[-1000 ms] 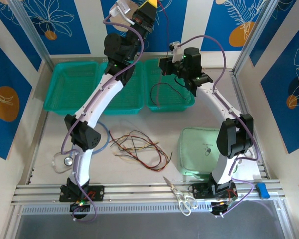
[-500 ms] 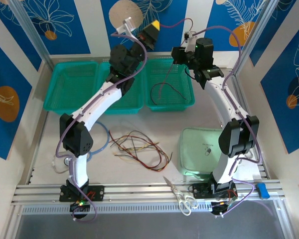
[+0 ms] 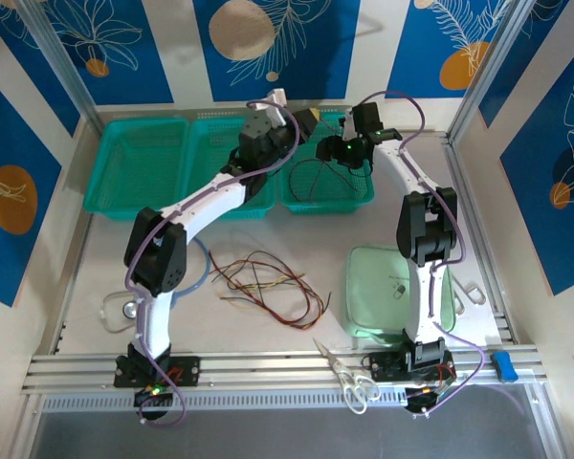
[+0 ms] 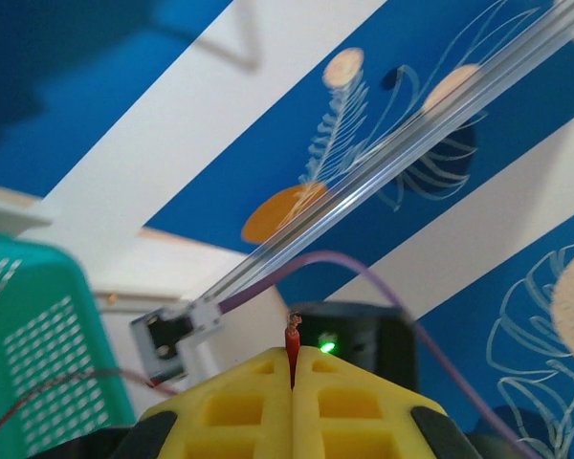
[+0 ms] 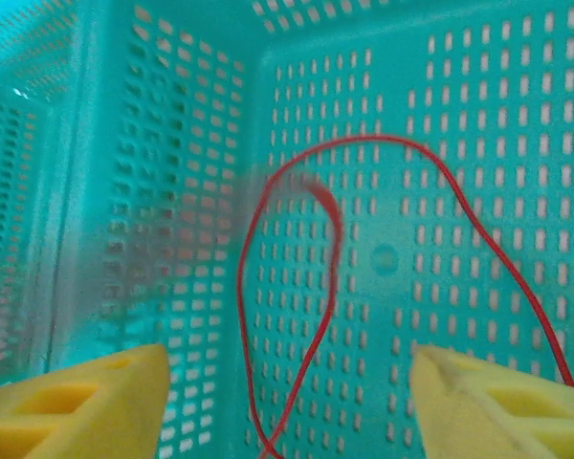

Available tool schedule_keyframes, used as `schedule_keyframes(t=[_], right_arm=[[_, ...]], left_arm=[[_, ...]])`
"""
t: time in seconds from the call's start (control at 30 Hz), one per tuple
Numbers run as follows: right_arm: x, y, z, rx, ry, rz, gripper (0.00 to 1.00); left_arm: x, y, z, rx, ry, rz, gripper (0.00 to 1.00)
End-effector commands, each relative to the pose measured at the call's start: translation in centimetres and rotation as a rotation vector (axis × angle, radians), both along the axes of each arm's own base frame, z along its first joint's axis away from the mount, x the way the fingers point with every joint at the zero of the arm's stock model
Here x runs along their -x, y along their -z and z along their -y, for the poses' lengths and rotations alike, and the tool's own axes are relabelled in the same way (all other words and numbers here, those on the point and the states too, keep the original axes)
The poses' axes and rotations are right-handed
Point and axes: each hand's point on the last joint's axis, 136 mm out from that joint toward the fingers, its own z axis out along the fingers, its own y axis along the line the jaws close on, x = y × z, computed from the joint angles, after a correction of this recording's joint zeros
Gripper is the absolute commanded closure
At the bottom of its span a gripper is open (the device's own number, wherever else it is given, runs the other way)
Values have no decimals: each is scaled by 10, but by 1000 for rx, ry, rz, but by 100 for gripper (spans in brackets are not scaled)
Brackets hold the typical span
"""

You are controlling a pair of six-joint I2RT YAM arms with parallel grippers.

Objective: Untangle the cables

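Above the back middle of my table: left gripper [image 4: 293, 358], yellow foam pads clenched flat together, pinches the bare tip of a thin red cable [image 4: 292, 338]. Right gripper [image 5: 289, 382] hangs released, pads wide apart, over the rt basket [image 5: 440, 115], teal plastic w/ slotted walls & floor, where a red loop [image 5: 333, 239] curls. Rest of the cables [image 3: 268, 285], a loose red, black & tan tangle, lie on the grey tabletop [image 3: 91, 253] near centre, betw. the arms.
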Motion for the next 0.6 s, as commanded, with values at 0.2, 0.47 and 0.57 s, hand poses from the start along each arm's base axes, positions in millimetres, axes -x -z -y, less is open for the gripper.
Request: schedule_keyframes(t=[0.2, 0.47, 0.57], right_arm=[[38, -50, 9, -4, -5, 5, 16], [105, -54, 17, 6, -38, -108, 4], [134, -68, 15, -55, -67, -108, 3]], left_arm=[[-8, 27, 2, -145, -40, -6, 100], [-22, 34, 4, -177, -77, 10, 100], [-30, 39, 5, -252, -106, 3, 100]])
